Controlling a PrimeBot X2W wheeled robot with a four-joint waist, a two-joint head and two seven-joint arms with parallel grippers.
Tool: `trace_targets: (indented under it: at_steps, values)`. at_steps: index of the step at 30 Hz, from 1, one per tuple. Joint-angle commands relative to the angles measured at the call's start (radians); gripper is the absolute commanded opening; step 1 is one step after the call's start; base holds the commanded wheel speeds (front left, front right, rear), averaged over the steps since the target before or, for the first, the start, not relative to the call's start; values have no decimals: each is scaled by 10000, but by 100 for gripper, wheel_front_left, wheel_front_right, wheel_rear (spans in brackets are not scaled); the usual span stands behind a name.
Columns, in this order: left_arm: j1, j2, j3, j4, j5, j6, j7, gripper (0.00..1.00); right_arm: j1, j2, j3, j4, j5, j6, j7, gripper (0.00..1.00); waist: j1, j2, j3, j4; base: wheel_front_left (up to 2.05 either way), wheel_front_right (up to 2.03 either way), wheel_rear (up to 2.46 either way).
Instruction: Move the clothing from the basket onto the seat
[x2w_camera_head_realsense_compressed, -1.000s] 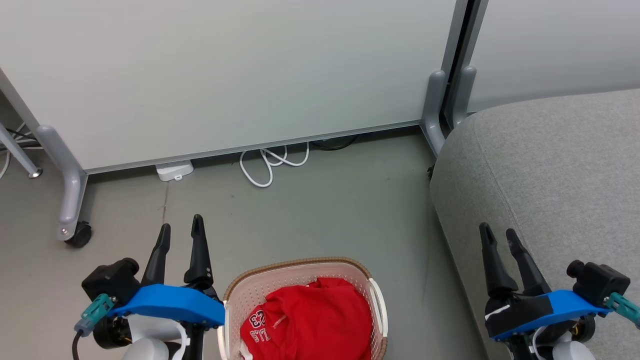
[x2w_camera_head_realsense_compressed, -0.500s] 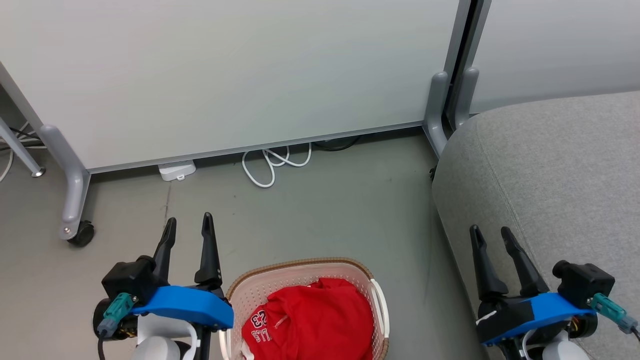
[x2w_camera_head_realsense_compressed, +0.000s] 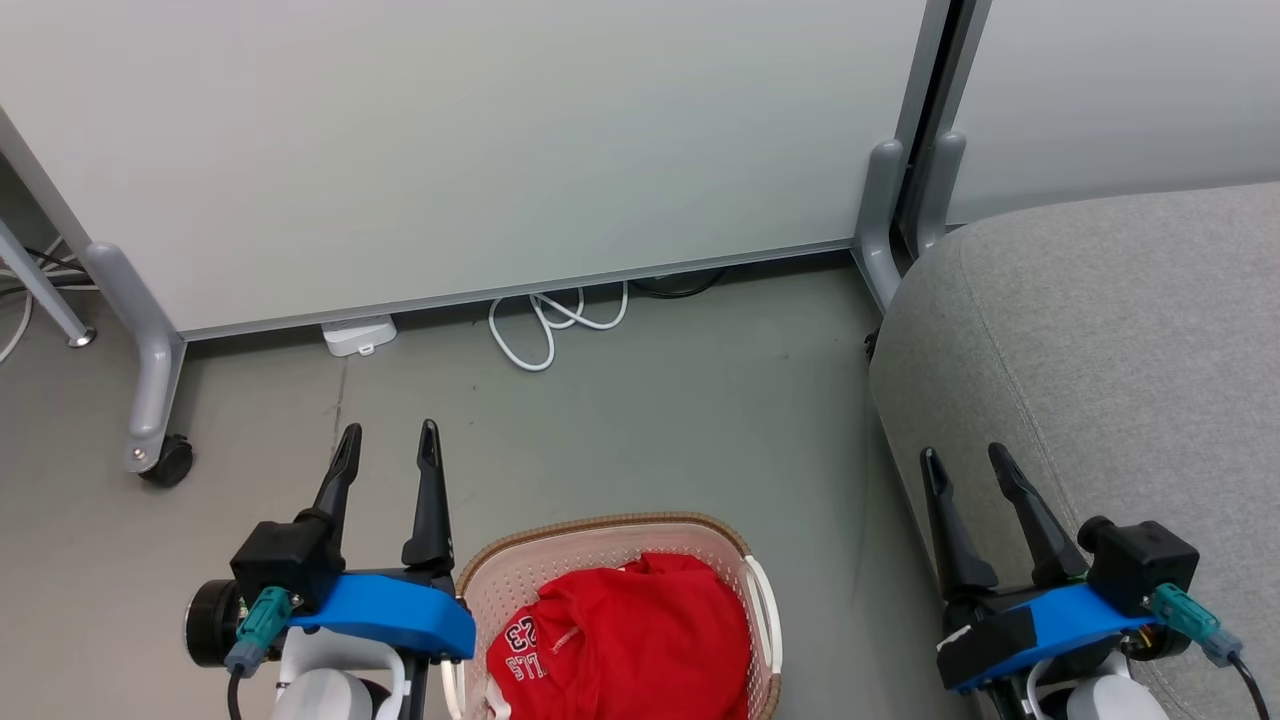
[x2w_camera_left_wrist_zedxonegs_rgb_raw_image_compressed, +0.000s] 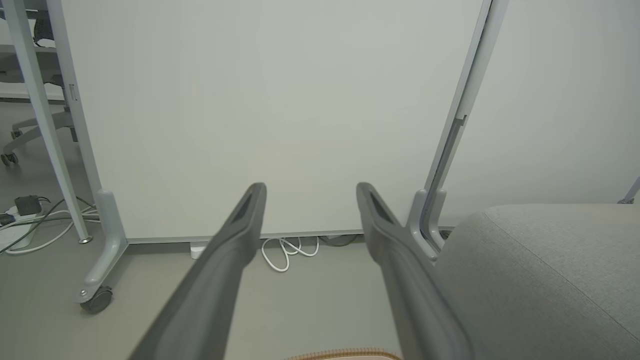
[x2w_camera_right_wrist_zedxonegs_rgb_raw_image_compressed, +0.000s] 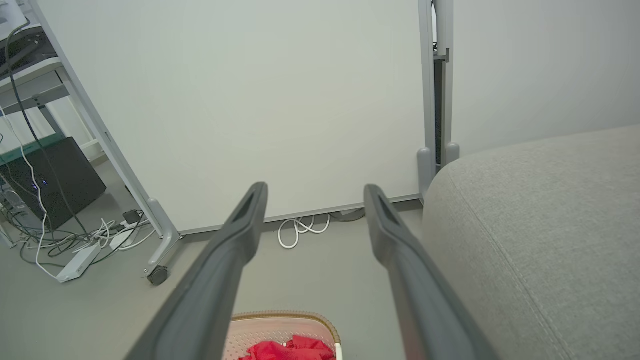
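Clothing (x2w_camera_head_realsense_compressed: 640, 640), bright red with a white-outlined "23" and lettering on its near-left fold, lies bunched inside the basket (x2w_camera_head_realsense_compressed: 600, 524) and covers most of its floor. The basket is cream and perforated, with a brown woven-look rim. It stands on the grey floor (x2w_camera_head_realsense_compressed: 650, 430) at the near middle of the head view, and its near part is cut off by the picture's edge. The seat (x2w_camera_head_realsense_compressed: 1120, 330), a big grey woven cushion with a rounded edge and a stitched seam, takes up the right side. A strip of floor separates it from the basket.

The left gripper (x2w_camera_head_realsense_compressed: 390, 430) hovers just left of the basket, its blue mount beside the left rim. Its fingers are spread apart, hold nothing and point toward the far side. The right gripper (x2w_camera_head_realsense_compressed: 963, 453) hangs by the seat's near-left edge, its fingers likewise parted and empty.

On the far side stands a pale partition panel (x2w_camera_head_realsense_compressed: 480, 150) on grey legs, one with a dark caster (x2w_camera_head_realsense_compressed: 165, 462). A looped white cable (x2w_camera_head_realsense_compressed: 545, 320) and a small white box (x2w_camera_head_realsense_compressed: 358, 335) lie at its foot.

In the right wrist view, the red clothing and the basket's far rim show low between the two fingers. In the left wrist view, a sliver of the brown rim shows at the bottom edge.
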Motion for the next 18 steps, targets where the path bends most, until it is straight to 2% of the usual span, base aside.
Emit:
trace_targets:
  at_steps: [1, 18]
  values:
    - [-197, 20, 15, -53, 250, -34, -95, 100, -139, -19, 25, -3, -246, 18, -98, 100, 0, 0, -3, 4, 0, 0, 0]
    - [-174, -176, 113, 197, 1537, -262, -431, 100, -208, -24, 198, 99, -1600, 21, -436, 100, 0, 0, -19, 21, 0, 0, 0]
